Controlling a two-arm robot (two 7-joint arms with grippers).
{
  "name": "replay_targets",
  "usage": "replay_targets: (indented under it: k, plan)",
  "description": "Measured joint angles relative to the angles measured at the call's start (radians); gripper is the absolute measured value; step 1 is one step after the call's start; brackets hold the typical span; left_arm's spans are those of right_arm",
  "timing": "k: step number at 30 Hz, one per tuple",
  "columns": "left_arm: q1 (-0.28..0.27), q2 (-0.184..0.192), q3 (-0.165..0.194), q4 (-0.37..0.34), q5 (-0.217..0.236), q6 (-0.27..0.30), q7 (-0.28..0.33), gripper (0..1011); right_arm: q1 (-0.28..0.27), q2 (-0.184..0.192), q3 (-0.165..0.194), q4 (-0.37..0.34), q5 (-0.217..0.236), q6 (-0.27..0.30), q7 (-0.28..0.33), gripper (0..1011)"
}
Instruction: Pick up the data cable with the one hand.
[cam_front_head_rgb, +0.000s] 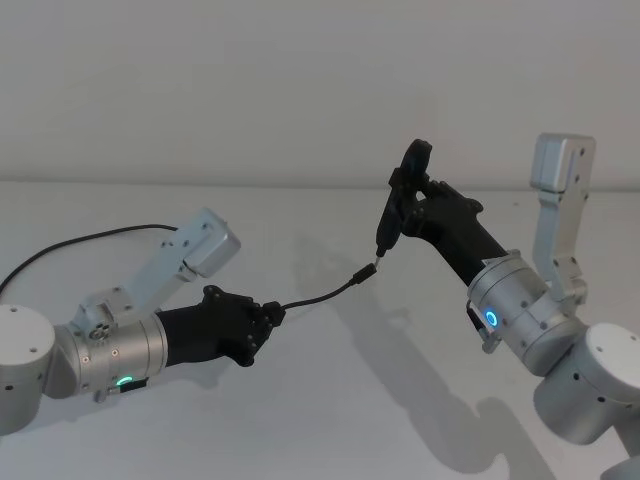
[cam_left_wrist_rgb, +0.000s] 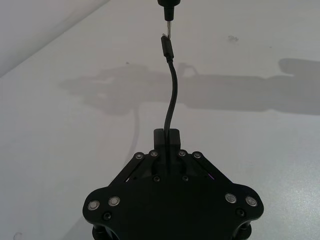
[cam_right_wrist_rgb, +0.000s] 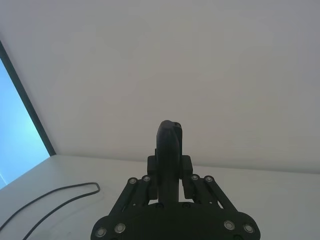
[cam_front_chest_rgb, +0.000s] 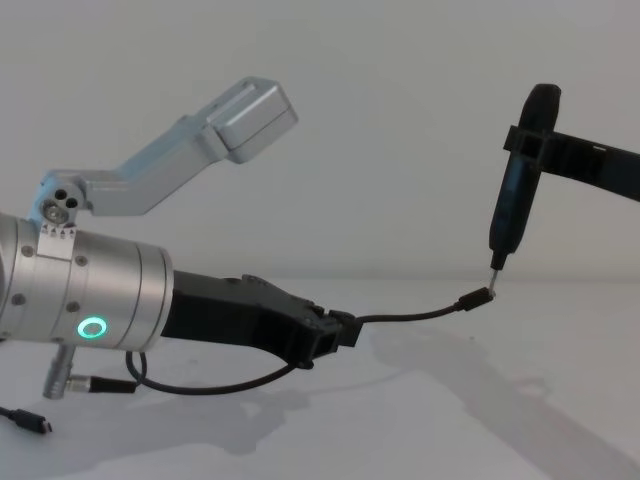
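We see the left gripper low on the left, its jaws clamped on the data cable — the cord arcs up and right, clear of the white table, to its small plug. The plug's tip touches the point of a dark pen-shaped tool, which the right gripper grips between closed jaws, held up on the right.
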Motion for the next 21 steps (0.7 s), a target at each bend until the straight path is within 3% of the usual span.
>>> replay_targets:
  k: [21]
  plan:
    - [0.0,0.0,0.0,0.0,0.0,0.0,0.0,41,-0.001,0.0,0.0,-0.001,0.0,0.0,0.0,274]
